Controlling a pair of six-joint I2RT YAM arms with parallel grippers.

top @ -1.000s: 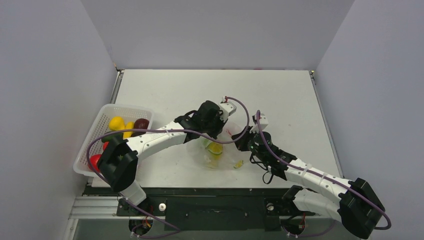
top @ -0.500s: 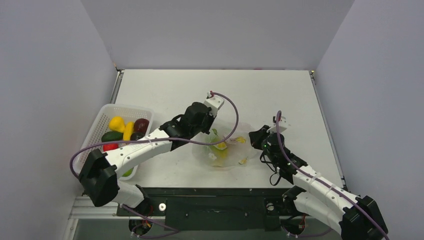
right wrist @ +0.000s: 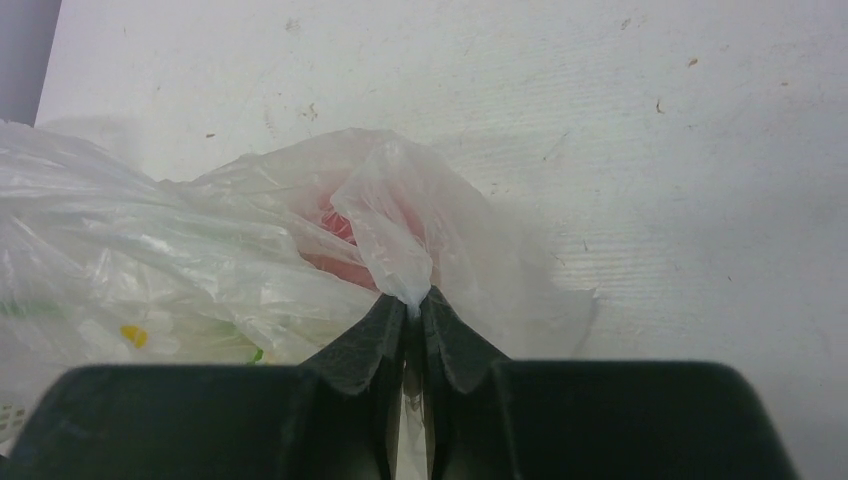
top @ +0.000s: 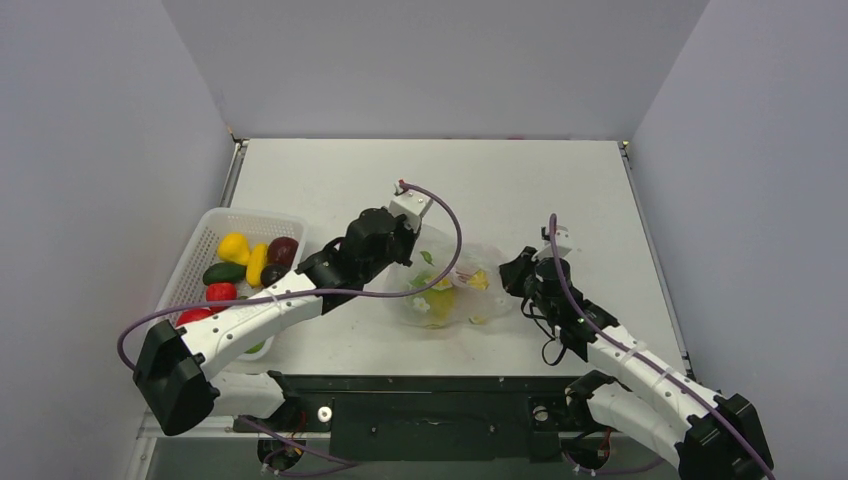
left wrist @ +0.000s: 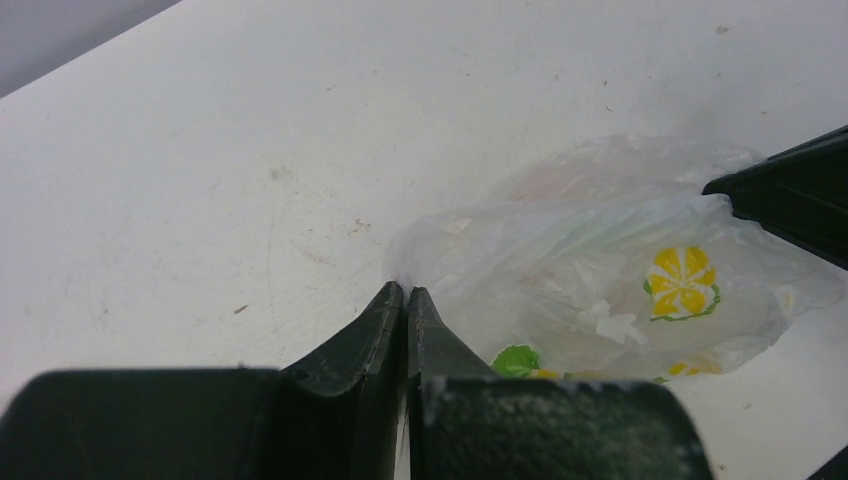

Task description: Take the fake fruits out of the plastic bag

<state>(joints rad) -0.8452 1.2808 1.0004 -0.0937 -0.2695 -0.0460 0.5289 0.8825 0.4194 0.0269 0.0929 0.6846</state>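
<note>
Stretched wider than a second ago near the tabletop's point(top: 330, 170) middle, with the plastic bag point(top: 455, 300) pinched between clenched left claw point(left wrist: 405, 292) and right claw point(right wrist: 412, 300), likely opening it for emptying.

White arm links point(top: 270, 305), black joints point(top: 370, 235), purple cables point(top: 457, 228), black fingers point(left wrist: 360, 340).

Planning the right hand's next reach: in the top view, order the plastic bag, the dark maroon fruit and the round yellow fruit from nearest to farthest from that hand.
1. plastic bag, pinched in the right hand, just to its left.
2. dark maroon fruit, at the right side of the white basket.
3. round yellow fruit, farther left in the basket.
</note>
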